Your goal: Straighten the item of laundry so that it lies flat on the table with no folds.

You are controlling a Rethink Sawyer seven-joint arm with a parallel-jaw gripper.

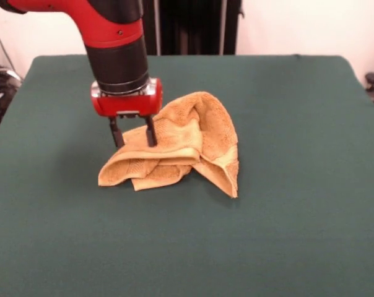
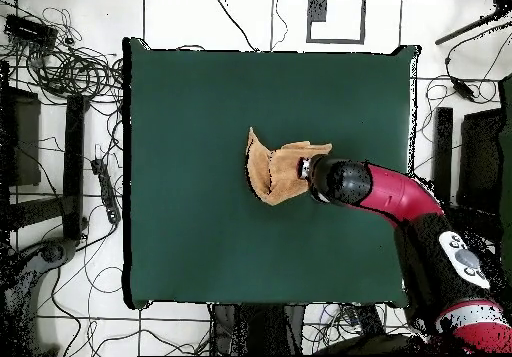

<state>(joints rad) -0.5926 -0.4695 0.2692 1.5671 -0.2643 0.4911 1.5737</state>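
Observation:
The item of laundry (image 1: 187, 145), a mustard-yellow towel, lies crumpled in a folded heap near the middle of the green table (image 1: 298, 124). One corner points toward the front right, and rolled folds bulge at the left. My gripper (image 1: 135, 143) comes straight down at the heap's upper left edge. Its two black fingers (image 1: 151, 131) stand apart, and a fold of towel shows between their tips. In the overhead view the towel (image 2: 270, 170) sits at the centre of the table (image 2: 200, 123), and the arm's wrist (image 2: 335, 180) covers its right end and hides the fingers.
Bare green cloth surrounds the towel on all sides. Cables and equipment (image 2: 60, 63) lie on the floor beyond the table's edges.

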